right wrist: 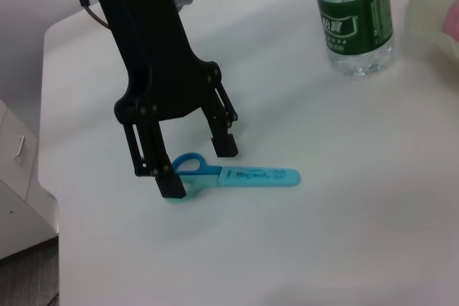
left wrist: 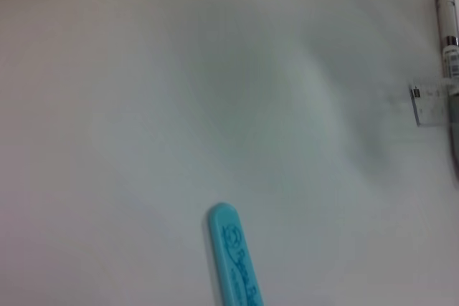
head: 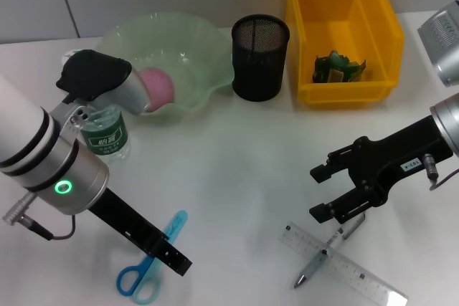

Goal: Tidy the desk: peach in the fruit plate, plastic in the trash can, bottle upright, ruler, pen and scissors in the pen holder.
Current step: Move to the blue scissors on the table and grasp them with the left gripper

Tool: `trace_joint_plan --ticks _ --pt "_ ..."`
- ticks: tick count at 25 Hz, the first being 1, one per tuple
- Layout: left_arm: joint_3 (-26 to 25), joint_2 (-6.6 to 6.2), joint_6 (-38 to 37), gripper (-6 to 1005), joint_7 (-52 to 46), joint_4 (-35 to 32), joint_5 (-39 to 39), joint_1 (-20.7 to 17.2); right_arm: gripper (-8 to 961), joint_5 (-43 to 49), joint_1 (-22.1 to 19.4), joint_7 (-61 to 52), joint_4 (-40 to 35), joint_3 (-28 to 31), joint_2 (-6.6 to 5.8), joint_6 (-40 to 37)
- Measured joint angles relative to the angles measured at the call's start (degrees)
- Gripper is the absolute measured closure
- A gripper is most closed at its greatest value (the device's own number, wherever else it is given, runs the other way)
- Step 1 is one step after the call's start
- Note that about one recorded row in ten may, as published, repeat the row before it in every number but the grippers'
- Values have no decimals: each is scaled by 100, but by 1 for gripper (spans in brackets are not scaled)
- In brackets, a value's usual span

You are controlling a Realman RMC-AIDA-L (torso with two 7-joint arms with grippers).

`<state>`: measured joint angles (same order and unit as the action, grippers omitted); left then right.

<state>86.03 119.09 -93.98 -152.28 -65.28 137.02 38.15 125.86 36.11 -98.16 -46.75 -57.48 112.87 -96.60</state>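
Blue-handled scissors (head: pixel 152 263) lie flat on the white surface (head: pixel 237 155) near its front edge, sheathed blade pointing away from the robot. The left end effector (right wrist: pixel 195 167) stands over them with its fingers spread open, one fingertip (right wrist: pixel 171 185) at the handle loops and the other just past them; whether either touches the scissors is hard to tell. In the left wrist view only the pale blue tip of the scissors' sheath shows.

A clear water bottle (head: pixel 106 132) with a green label stands upright beside the left arm, next to the pale green fruit plate (head: pixel 188 42). A pink peach (head: pixel 158 85) sits inside the plate. Just beside the plate stands the black mesh pen holder (head: pixel 259 56), and next to that a yellow bin (head: pixel 338 26) serving as the trash can, with crumpled green plastic (head: pixel 337 67) in it.

To the right, a clear ruler (head: pixel 343 263) lies on the surface with a silver pen (head: pixel 328 249) lying across it. The right end effector (head: pixel 321 193) hovers just above and beside them, its fingers open and empty.
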Motion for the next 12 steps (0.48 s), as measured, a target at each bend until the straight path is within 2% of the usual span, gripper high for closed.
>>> trace_joint_plan --ticks 12 --pt "88 -3 72 164 214 0 23 -4 138 1 -41 -2 -1 5 26 4"
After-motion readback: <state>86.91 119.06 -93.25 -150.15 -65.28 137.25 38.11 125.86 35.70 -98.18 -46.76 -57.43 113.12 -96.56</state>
